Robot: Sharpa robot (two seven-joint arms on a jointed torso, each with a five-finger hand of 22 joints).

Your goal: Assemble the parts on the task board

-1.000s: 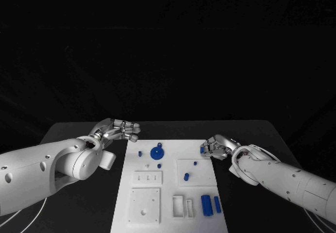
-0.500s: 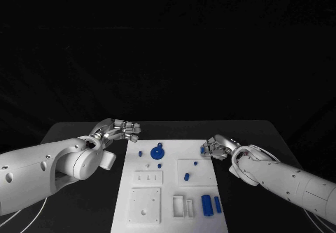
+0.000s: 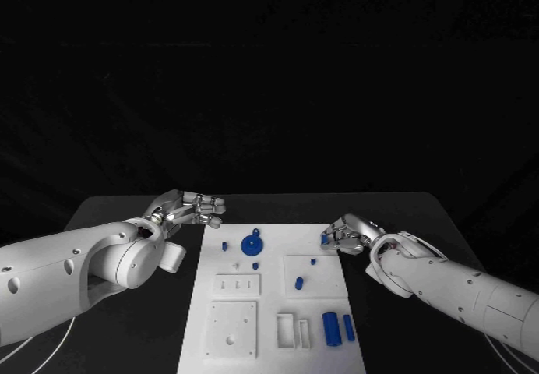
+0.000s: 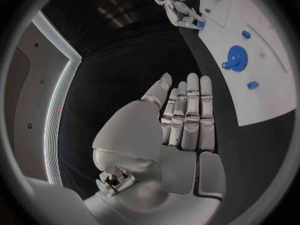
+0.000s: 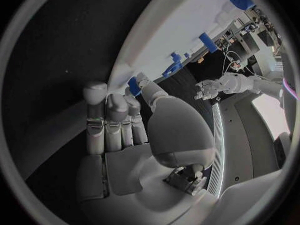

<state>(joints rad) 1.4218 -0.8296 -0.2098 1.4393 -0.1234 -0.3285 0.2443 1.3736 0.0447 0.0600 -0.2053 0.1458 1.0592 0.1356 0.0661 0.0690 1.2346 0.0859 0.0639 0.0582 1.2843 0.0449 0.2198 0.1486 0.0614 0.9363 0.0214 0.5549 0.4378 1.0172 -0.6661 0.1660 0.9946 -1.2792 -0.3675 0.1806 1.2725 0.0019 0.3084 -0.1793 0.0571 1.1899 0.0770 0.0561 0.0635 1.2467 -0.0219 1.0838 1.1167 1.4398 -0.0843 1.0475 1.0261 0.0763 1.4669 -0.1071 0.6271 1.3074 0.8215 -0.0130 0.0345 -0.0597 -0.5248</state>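
Observation:
The white task board (image 3: 283, 234) lies in the middle of the black table. On it are a blue gear (image 3: 254, 247) (image 4: 236, 58), a few small blue pegs (image 3: 299, 284) and blue cylinders (image 3: 332, 328) near the front right. My right hand (image 3: 348, 235) (image 5: 125, 120) is at the board's far right edge and pinches a small blue part (image 5: 133, 85) (image 4: 199, 23) between thumb and fingertips. My left hand (image 3: 188, 209) (image 4: 181, 120) hovers off the board's far left corner, fingers straight and side by side, holding nothing.
White raised blocks with holes and slots (image 3: 233, 329) sit on the board's front left and middle. Bare black table (image 3: 124, 214) runs along both sides of the board. My left forearm (image 3: 79, 269) lies over the table's left part.
My right hand has shifted very slightly toward the far side, and the blue part at its fingertips shows less. The left hand and the parts on the board have not moved.

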